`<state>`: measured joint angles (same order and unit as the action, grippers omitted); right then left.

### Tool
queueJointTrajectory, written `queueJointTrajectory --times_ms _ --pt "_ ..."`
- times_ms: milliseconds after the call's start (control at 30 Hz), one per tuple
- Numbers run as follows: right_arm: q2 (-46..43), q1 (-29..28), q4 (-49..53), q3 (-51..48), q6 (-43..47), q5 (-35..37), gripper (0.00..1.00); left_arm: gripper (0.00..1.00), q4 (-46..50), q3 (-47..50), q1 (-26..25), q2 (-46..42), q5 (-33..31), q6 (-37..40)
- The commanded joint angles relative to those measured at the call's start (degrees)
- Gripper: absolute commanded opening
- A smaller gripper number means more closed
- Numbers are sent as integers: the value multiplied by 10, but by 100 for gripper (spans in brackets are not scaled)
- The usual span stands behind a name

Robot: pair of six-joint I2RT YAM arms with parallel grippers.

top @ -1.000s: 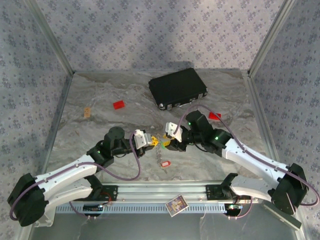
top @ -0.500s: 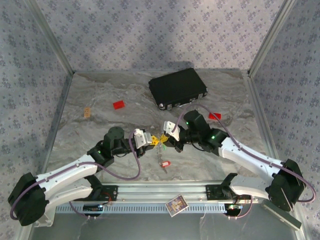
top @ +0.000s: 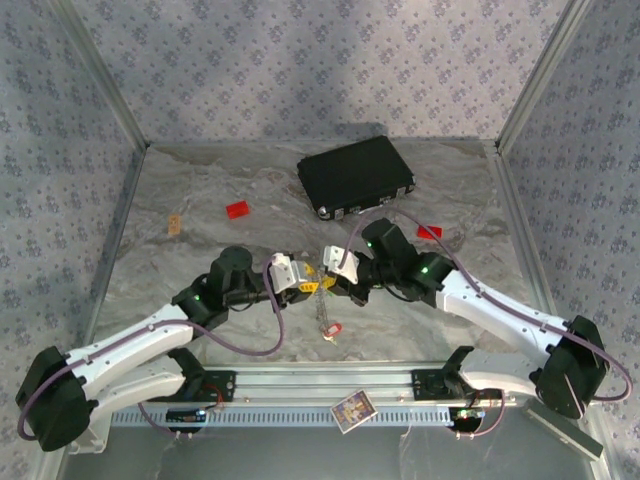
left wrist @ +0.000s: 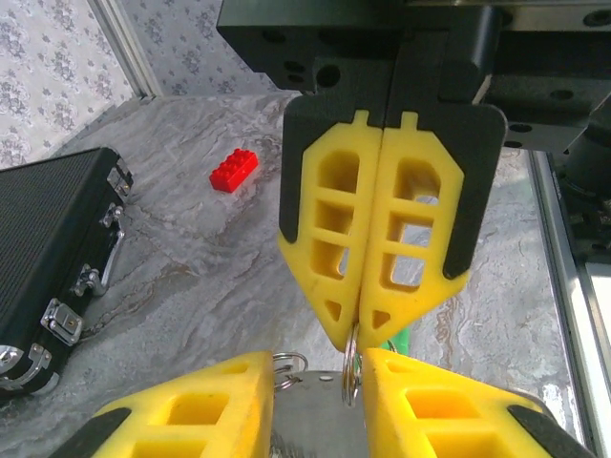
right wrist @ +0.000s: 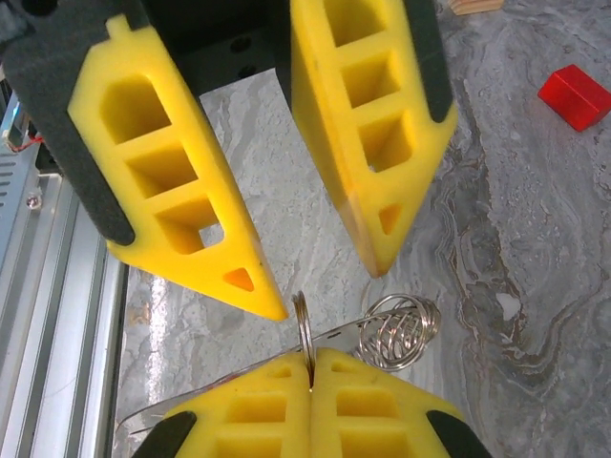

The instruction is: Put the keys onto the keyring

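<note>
My right gripper [right wrist: 312, 367] is shut on the keyring [right wrist: 304, 324], a thin silver split ring standing on edge. A wire spiral charm [right wrist: 401, 331] and a flat metal strip hang from the ring. My left gripper [left wrist: 320, 367] is open, its yellow fingers to either side of the keyring [left wrist: 350, 377] and close to it. In the top view the two grippers meet tip to tip, left gripper [top: 305, 283] and right gripper [top: 328, 283]. A green key tag [left wrist: 412, 336] peeks out behind the right gripper's tips. A thin chain drops to the red key tag [top: 334, 328] near the table's front.
A black case [top: 355, 175] lies at the back. A red brick [top: 237, 210] sits back left, and a red block [top: 429, 232] is behind the right arm. A small wooden piece [top: 175, 224] is at far left. The aluminium rail [top: 320, 385] runs along the front.
The right gripper shut on the keyring and shifted a little left. The left gripper, shut before, has now opened and no longer pinches the ring.
</note>
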<state>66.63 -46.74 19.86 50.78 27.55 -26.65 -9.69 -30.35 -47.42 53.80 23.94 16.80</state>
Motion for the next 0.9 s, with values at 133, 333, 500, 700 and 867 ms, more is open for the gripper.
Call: queueJointTrajectory --times_ms 133,333,500,700,867 --pt "16 -26 55 54 43 39 0 26 46 -29 -5 18 16 26" --pt "32 -38 55 69 47 45 0 19 36 -27 -6 20 22 32" --pt "33 -41 53 69 46 47 0 2 33 -24 -6 13 23 36" --pt "-11 -12 10 20 17 20 26 0 7 -2 -5 -4 23 24" --pt "-34 10 -24 -25 -21 -12 30 0 -65 40 -6 -22 21 -6"
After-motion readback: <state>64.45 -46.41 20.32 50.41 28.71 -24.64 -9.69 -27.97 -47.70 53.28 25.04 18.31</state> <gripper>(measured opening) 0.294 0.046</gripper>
